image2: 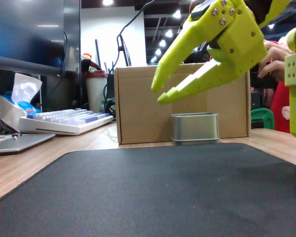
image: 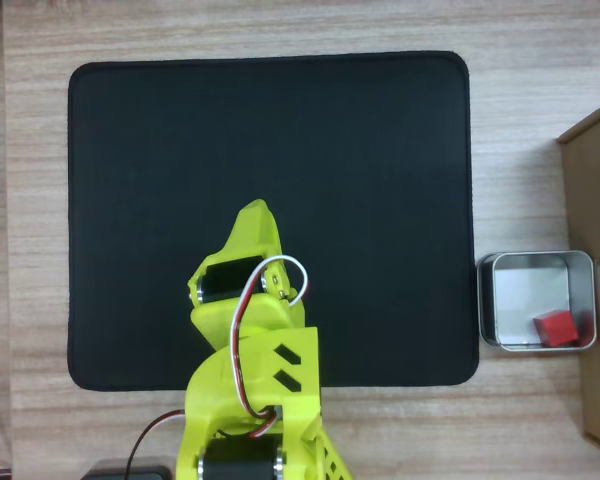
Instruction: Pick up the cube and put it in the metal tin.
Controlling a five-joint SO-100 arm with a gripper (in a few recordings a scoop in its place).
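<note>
My claw (image2: 160, 94) hangs above the black mat (image: 160, 200) with its two fingers shut and nothing between them; in the fixed view I see bare air around them, and the tips are well clear of the mat. In the overhead view the claw (image: 252, 215) points toward twelve o'clock, over the lower middle of the mat.

From the claw, the metal tin (image: 580, 272) lies at about four o'clock in the overhead view, off the mat's right edge and just beside it, resting on the wooden bench (image: 530, 120). Its long side runs nearly left to right in that view. The cube (image: 556, 327) sits inside the tin, tucked into the lower right corner, close against the walls there. In the fixed view the tin (image2: 195, 128) stands just in front of the cardboard box (image2: 138, 106), and its wall hides whatever is inside.

I judge the job as good as done: the cube is in the tin and my claw is empty and well apart from it. What is left, I think, is only to stay clear, since any swing toward four o'clock could knock the tin against the box.
</note>
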